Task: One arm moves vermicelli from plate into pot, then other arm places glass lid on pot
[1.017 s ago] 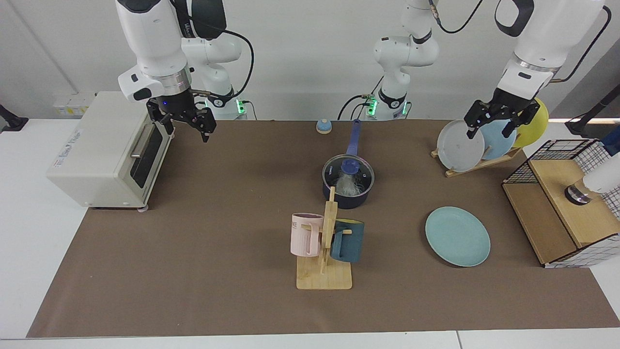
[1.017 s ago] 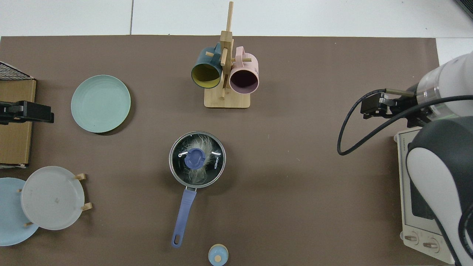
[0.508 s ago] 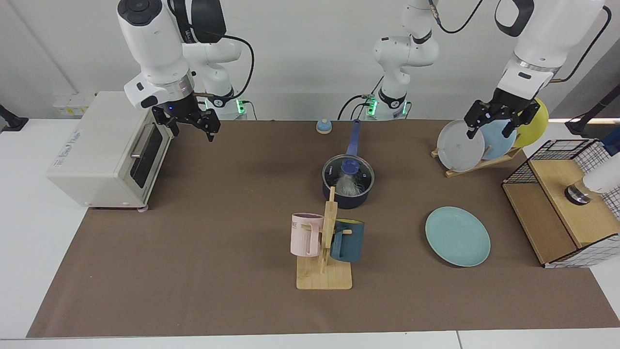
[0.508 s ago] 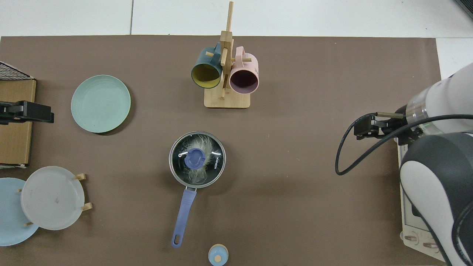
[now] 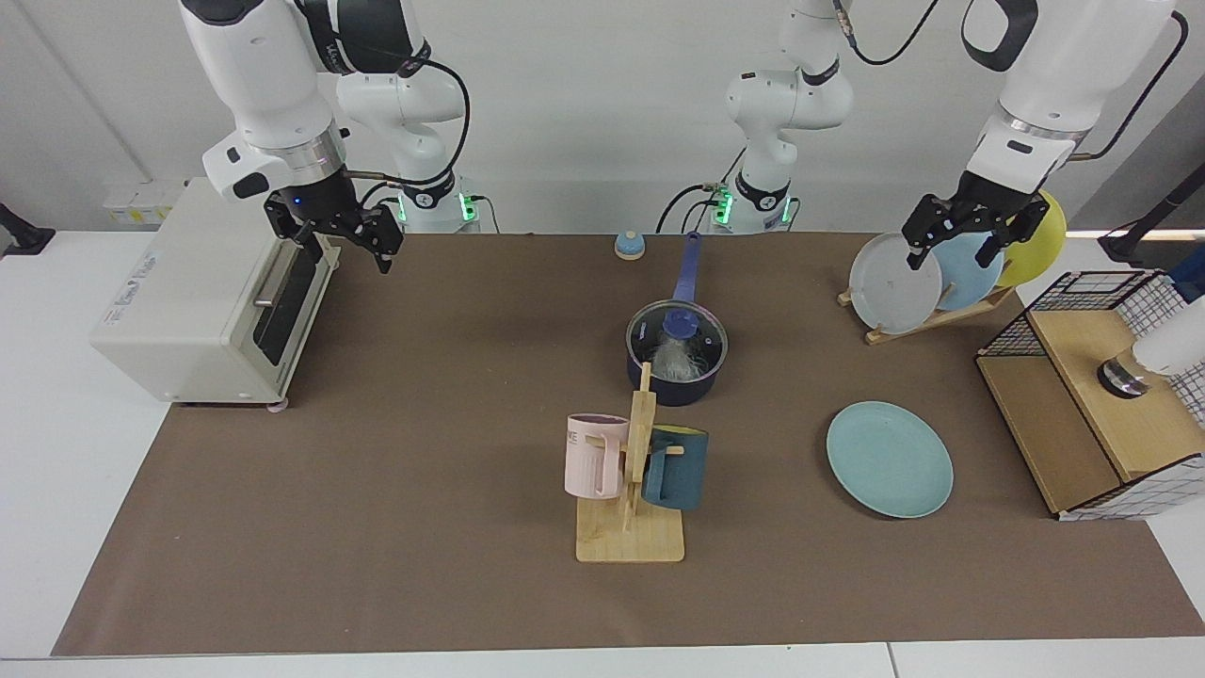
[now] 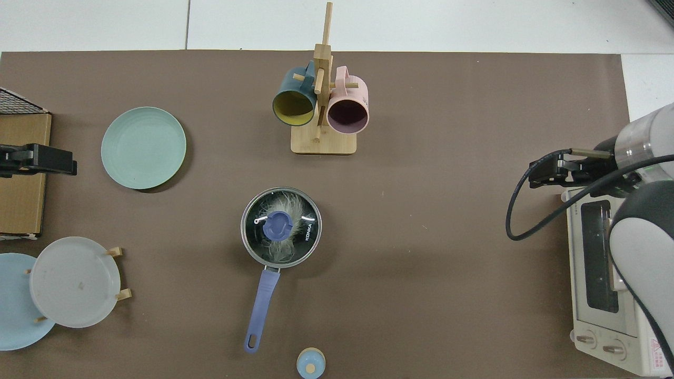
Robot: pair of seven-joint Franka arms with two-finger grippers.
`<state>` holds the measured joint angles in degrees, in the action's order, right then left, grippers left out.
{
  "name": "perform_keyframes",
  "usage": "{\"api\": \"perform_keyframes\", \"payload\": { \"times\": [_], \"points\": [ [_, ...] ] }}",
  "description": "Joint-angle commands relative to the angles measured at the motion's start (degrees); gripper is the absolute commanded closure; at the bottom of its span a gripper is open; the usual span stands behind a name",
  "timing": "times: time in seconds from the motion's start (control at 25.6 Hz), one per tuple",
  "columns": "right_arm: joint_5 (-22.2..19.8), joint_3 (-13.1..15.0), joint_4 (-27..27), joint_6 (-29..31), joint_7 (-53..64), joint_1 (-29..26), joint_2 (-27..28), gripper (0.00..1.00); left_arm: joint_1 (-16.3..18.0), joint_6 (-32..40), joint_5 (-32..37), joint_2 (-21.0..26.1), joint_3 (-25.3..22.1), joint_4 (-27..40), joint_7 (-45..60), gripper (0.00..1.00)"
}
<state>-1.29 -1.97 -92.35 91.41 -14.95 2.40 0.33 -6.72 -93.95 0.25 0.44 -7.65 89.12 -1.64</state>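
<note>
Brown matting [image 5: 395,527] covers the white table on which your two arms work. At its middle you will find the pot [image 5: 676,377] [image 6: 280,252], with the glass lid [image 5: 677,337] [image 6: 281,226] seated flat on its rim and the blue knob at the centre. Observe the vermicelli [image 5: 674,358] [image 6: 284,208] through the glass: the pale tangle lies inside the pot, beneath the lid. The pot's blue handle [image 5: 688,266] [image 6: 260,309] points toward the arm bases. The teal plate [image 5: 889,459] [image 6: 143,147] lies bare on the mat, well apart from the pot. Just in front of the pot stands a wooden mug stand [image 5: 633,499] [image 6: 322,105] carrying a pink mug [image 5: 594,456] [image 6: 347,108] and a dark teal mug [image 5: 674,467] [image 6: 293,101]. Check the right gripper [image 5: 341,243] [image 6: 547,171]: it hangs in the air beside the upper front corner of the toaster oven [image 5: 202,297] [image 6: 605,284], fingers spread apart, holding nothing. Check the left gripper [image 5: 958,235]: it waits high in the air in front of the plate rack, fingers apart, gripping nothing.
</note>
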Motion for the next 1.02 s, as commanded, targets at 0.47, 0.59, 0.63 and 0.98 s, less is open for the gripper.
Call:
{"api": "perform_keyframes", "payload": {
  "times": [0.47,0.59,0.63,0.98],
  "points": [
    [1.7,2.0,1.3,-0.5,6.1,-0.2,-0.5,0.0,0.2,0.5,0.3,-0.6,0.3,0.5,0.7,0.0],
    [1.7,2.0,1.2,-0.5,6.0,-0.1,-0.6,0.0,0.2,0.5,0.3,-0.6,0.3,0.5,0.7,0.0],
    [1.7,2.0,1.1,-0.5,6.0,-0.1,-0.6,0.0,0.2,0.5,0.3,-0.6,0.3,0.5,0.7,0.0],
    [1.7,1.9,0.9,-1.1,5.8,0.1,-0.9,0.0,0.2,0.5,0.3,-0.6,0.3,0.5,0.7,0.0]
  ]
}}
